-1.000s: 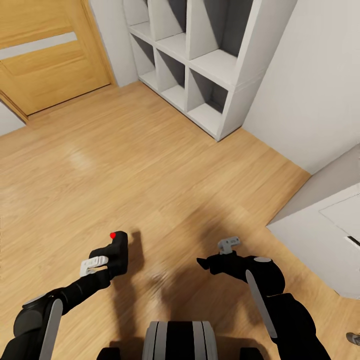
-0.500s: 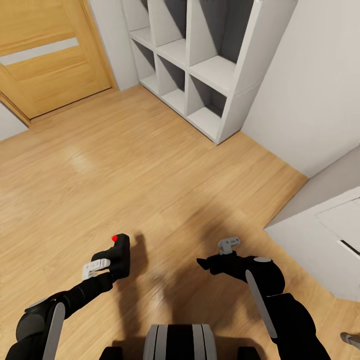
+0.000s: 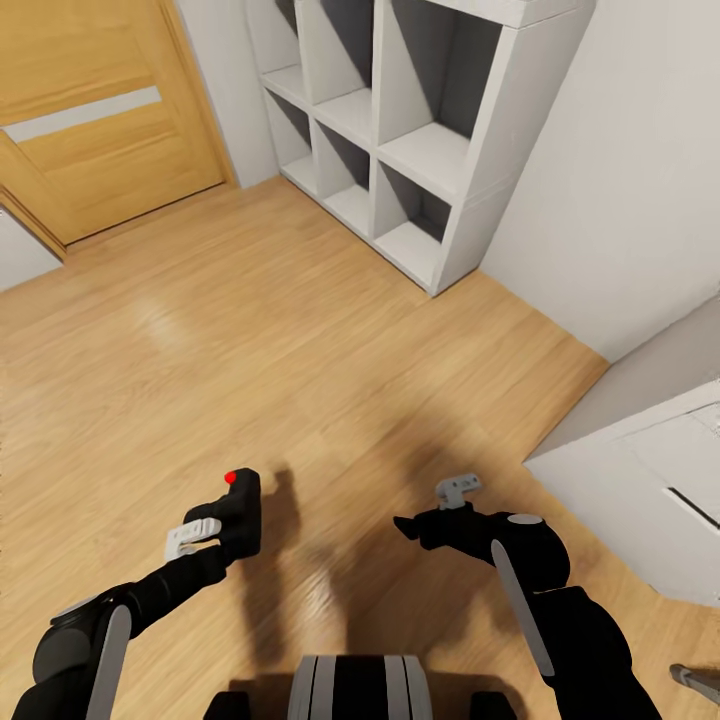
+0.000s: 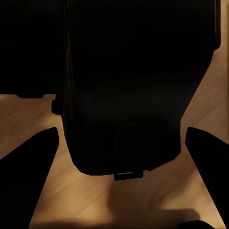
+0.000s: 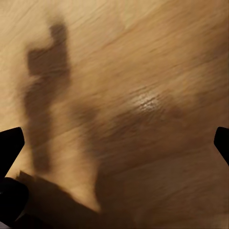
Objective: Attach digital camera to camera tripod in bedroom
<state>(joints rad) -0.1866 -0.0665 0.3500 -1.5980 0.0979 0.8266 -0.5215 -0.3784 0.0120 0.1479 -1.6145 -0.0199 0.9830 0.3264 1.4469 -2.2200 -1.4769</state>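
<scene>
While the robot rolls over the wood floor, its left end effector is clamped on the camera. The camera is black, with a red button on top, and it is held up in the air above the floor. In the left wrist view the camera is a big dark shape sitting between the two fingers.

The right end effector holds nothing. Its fingers stand wide apart at the two edges of the right wrist view, with bare floor between them.

Ahead are a white shelf with empty boxes, a wooden door, and a low white cabinet on the right. Something small and grey lies on the floor at the bottom right corner. I cannot tell what it is.

No tripod is in front of the robot, so I think it must first go and find it.

What could go wrong? The camera could slip or tip if the robot turns fast or bumps something. The cabinet is close on the right, so the right arm could hit it in a turn. If the camera twists in the grip, its bottom may not line up with the tripod top later. A fall on the hard floor would be bad for it.
</scene>
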